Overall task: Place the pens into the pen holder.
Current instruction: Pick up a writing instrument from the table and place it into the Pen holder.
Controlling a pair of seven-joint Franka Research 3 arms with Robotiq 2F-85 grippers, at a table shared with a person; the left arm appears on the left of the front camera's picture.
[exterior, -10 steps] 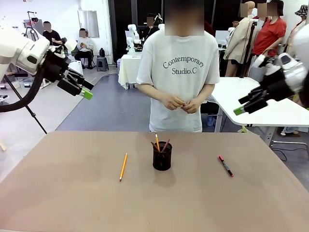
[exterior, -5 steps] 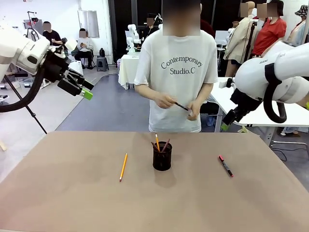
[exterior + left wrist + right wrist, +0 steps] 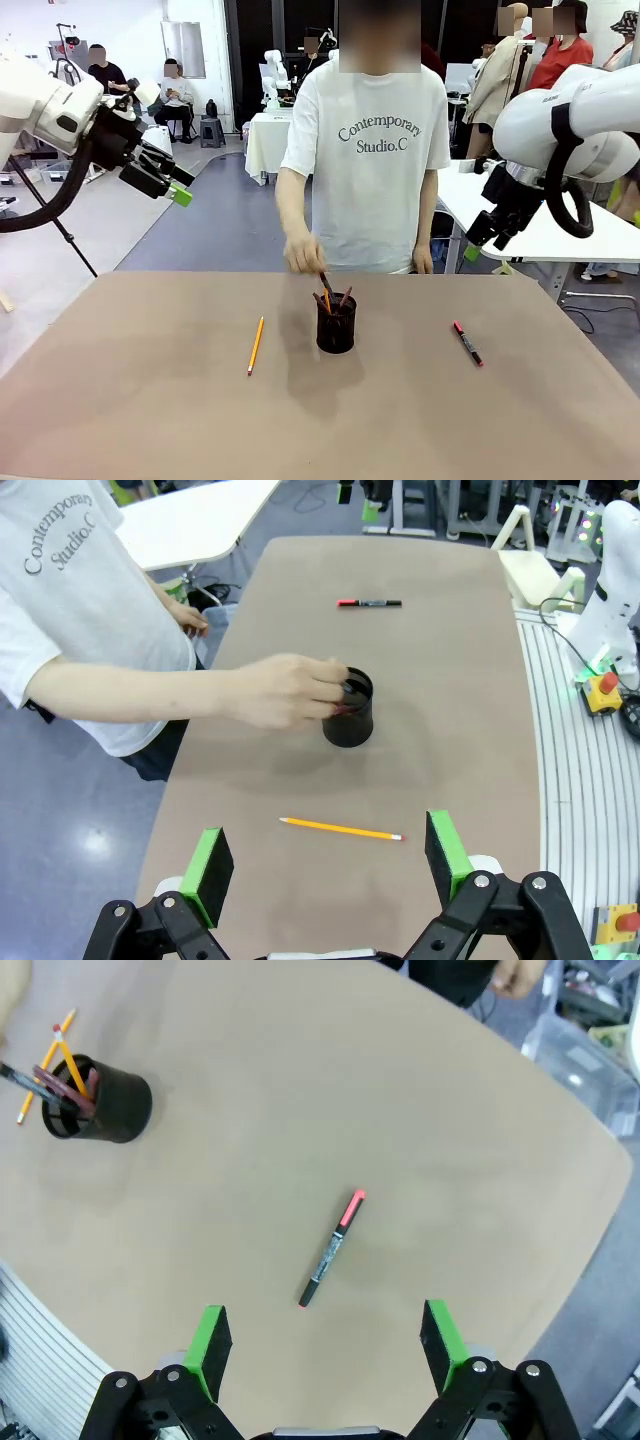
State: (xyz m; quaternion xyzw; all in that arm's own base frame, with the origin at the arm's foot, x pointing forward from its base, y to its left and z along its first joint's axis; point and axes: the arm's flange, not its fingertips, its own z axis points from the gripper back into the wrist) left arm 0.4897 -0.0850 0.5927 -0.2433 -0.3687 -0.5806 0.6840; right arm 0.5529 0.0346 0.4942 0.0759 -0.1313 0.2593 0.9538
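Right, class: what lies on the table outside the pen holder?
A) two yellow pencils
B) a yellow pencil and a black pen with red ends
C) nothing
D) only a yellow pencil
B: the yellow pencil lies on one side of the pen holder and the black pen with red ends on the other, both flat on the table.

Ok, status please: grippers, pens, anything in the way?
Left gripper, right gripper: open, empty, raised. Yellow pencil and black red-ended pen lie on table, outside pen holder. Person's hand over the holder, blocking it.

Bright, even light; perhaps edge distortion.
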